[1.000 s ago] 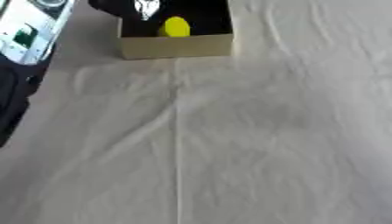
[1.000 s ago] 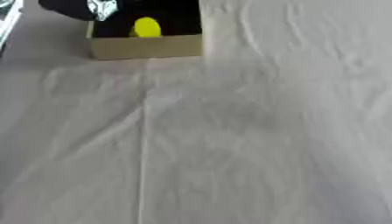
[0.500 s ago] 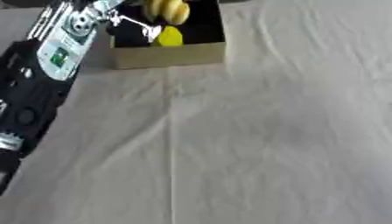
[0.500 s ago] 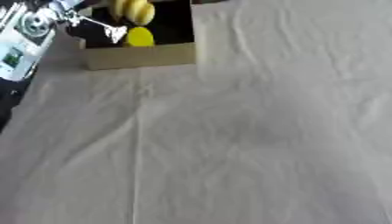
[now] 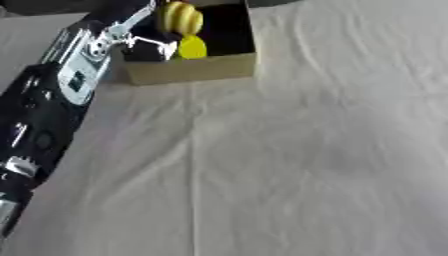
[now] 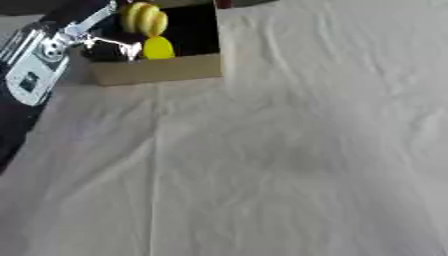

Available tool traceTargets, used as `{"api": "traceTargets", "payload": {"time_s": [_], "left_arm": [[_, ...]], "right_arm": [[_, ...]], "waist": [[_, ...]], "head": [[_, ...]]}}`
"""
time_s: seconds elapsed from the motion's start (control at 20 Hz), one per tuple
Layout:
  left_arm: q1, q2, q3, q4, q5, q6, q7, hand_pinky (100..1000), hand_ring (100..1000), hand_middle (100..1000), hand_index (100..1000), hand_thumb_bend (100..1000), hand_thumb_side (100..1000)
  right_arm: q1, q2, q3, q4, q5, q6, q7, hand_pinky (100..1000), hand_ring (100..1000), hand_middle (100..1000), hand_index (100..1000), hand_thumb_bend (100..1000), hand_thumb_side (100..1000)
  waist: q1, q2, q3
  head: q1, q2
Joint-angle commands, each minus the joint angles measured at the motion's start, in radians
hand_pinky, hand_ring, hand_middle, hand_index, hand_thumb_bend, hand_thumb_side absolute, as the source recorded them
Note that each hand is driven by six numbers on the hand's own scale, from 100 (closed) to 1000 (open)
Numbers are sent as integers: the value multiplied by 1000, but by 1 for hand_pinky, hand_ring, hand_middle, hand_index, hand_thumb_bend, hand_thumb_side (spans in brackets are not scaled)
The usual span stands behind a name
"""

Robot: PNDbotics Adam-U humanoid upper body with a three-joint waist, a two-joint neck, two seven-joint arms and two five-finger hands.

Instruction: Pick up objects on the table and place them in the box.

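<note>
A white cloth covers the table [image 5: 289,165]; at its far-left edge, the left hand [image 5: 144,42] holds a ribbed yellow object [image 5: 181,16] over the box [image 5: 188,71], apparently to drop it beside a yellow piece [image 5: 192,48].

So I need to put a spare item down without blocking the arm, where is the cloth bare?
The white cloth lies bare in front of and to the right of the box. It is crowded at upper left, where the left hand is over the box with yellow things.
</note>
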Motion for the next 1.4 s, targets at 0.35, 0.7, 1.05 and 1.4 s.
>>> {"api": "traceTargets", "payload": {"time_s": [0.35,0.7,1.05,1.4], "left_arm": [[-26,29,23,-43,7,2,49,925,969,872,986,287,685],[-3,43,54,-233,163,3,112,863,891,804,823,100,563],[262,219,90,-962,830,193,261,848,851,777,821,100,795],[493,279,192,-1017,1021,-63,488,826,845,770,828,100,589]], "right_arm": [[15,-11,-1,-16,7,13,14,940,847,575,815,100,588],[37,-11,-19,-16,8,-8,-7,935,847,580,815,100,581],[81,-20,-58,-16,50,-119,-91,924,839,593,814,100,568],[114,-2,-71,-16,95,-254,-165,911,832,607,813,100,538]], "waist": [[-11,-33,13],[-30,-44,43],[-44,-48,93],[-65,-57,131]], "head": [[-3,16],[-24,37],[-72,36],[-101,35]]}}
